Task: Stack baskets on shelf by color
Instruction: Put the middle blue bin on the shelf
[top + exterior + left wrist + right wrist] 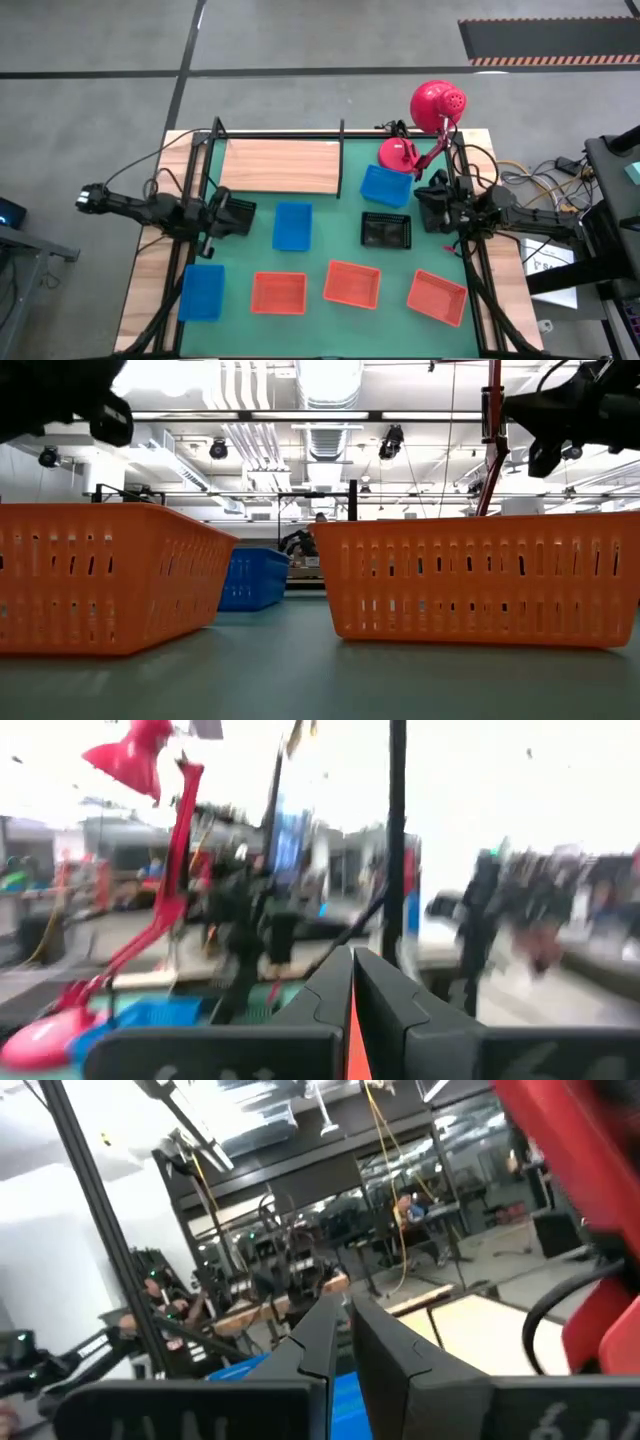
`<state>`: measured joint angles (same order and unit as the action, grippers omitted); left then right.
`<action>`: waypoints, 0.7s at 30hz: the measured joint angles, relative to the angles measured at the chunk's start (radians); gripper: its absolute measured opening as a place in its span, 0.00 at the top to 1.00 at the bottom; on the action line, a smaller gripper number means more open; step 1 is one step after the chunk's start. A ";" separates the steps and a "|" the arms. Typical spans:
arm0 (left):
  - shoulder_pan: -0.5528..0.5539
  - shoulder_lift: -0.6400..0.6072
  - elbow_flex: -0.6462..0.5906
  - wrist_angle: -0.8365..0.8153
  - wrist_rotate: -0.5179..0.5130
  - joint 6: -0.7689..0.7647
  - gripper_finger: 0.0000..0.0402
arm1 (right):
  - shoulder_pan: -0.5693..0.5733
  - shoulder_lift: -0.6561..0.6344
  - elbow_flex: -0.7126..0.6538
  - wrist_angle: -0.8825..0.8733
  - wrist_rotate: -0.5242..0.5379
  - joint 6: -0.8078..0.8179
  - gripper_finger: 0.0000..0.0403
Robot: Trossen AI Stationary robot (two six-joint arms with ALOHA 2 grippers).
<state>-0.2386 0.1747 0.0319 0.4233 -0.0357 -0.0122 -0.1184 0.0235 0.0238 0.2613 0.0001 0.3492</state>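
Writing on baskets (351,283): none legible.

left wrist view all motion-smeared, room behind unreadable | low view: orange basket (100,575) chopped by the edge | blue basket (252,578) mostly hidden behind it

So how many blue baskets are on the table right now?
3: one blue basket at the front left corner, one mid-mat below the shelf, one tilted against the red lamp base.
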 joint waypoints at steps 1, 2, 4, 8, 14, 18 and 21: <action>0.000 0.002 0.000 0.038 -0.001 -0.002 1.00 | 0.000 0.003 0.000 -0.002 0.000 -0.006 0.93; 0.001 0.002 0.000 0.074 -0.001 -0.002 1.00 | 0.000 0.006 0.000 -0.002 0.000 -0.020 0.93; 0.001 0.002 0.000 0.121 -0.001 -0.002 1.00 | 0.000 0.008 0.000 -0.001 0.001 -0.050 0.93; 0.001 0.001 0.000 0.193 -0.001 0.001 1.00 | 0.000 0.011 0.000 0.000 0.001 -0.084 0.93; 0.001 0.028 0.002 0.231 0.001 -0.001 1.00 | 0.000 0.011 0.000 0.001 0.001 -0.098 0.93; 0.001 0.066 0.003 0.333 -0.078 0.041 1.00 | 0.000 0.011 0.000 0.002 0.001 -0.098 0.93; 0.002 0.118 0.003 0.424 -0.139 0.046 1.00 | 0.000 0.011 0.000 0.011 0.001 -0.099 0.93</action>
<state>-0.2371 0.2925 0.0353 0.8469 -0.1751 0.0334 -0.1184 0.0347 0.0238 0.2724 0.0013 0.2504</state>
